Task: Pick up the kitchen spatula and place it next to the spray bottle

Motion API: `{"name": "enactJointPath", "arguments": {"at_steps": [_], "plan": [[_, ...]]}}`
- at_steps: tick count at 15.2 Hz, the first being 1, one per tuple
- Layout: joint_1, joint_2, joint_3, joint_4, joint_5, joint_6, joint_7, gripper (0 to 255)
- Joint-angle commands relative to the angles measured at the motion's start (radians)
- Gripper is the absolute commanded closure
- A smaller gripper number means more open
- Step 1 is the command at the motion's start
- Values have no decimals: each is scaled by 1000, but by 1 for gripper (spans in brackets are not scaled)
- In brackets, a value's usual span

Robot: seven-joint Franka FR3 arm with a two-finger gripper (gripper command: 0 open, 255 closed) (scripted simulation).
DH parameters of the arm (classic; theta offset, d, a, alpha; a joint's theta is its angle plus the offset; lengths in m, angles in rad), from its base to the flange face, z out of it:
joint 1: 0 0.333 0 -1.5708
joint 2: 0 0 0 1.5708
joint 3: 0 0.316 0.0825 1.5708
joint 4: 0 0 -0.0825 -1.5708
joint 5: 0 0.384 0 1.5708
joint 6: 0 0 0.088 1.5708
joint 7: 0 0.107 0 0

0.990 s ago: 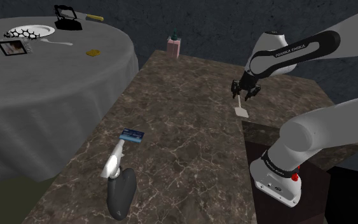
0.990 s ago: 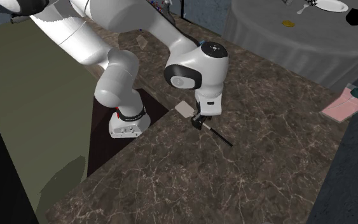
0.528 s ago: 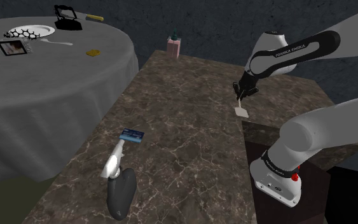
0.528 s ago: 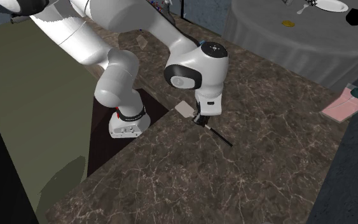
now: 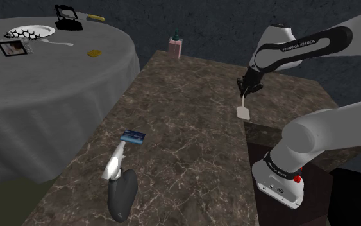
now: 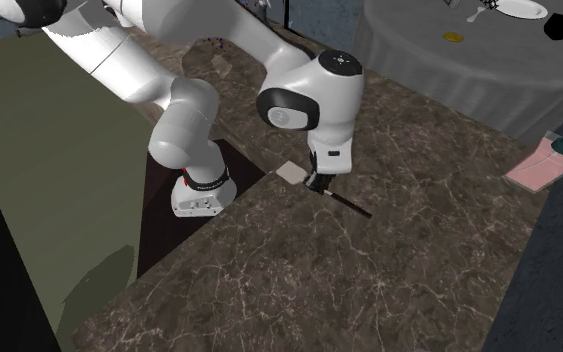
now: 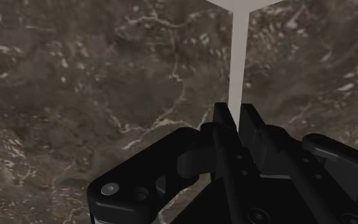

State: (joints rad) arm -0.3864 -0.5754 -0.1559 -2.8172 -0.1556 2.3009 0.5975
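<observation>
My gripper (image 5: 245, 92) is shut on the kitchen spatula (image 5: 243, 112), which hangs pale blade down just above the dark marble counter (image 5: 185, 147), near the edge by the stand. In the second exterior view the gripper (image 6: 318, 183) clasps the spatula (image 6: 291, 172) behind its blade, and the dark handle juts out over the counter. The wrist view has both fingers (image 7: 223, 124) pressed on the spatula's thin pale shaft (image 7: 238, 57). The spray bottle (image 5: 121, 189), dark-bodied with a white head, lies at the counter's near end, far from the gripper.
A small blue card (image 5: 133, 136) lies just beyond the spray bottle. A pink bottle (image 5: 176, 46) stands at the counter's far end. A round cloth-covered table (image 5: 50, 83) with a plate and small items fills the shoulder view's left. The stand (image 5: 291, 183) sits at lower right.
The fingers closed on the spatula, and the hand has since risen a little, lifting the spatula off the counter.
</observation>
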Motion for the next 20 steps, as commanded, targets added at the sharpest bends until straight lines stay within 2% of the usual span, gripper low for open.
{"name": "enactJointPath", "arguments": {"at_steps": [1,20], "plan": [[1,-20,3,15,3,-36,-1,255],[10,-129,26,209,29,-338,-13,255]]}}
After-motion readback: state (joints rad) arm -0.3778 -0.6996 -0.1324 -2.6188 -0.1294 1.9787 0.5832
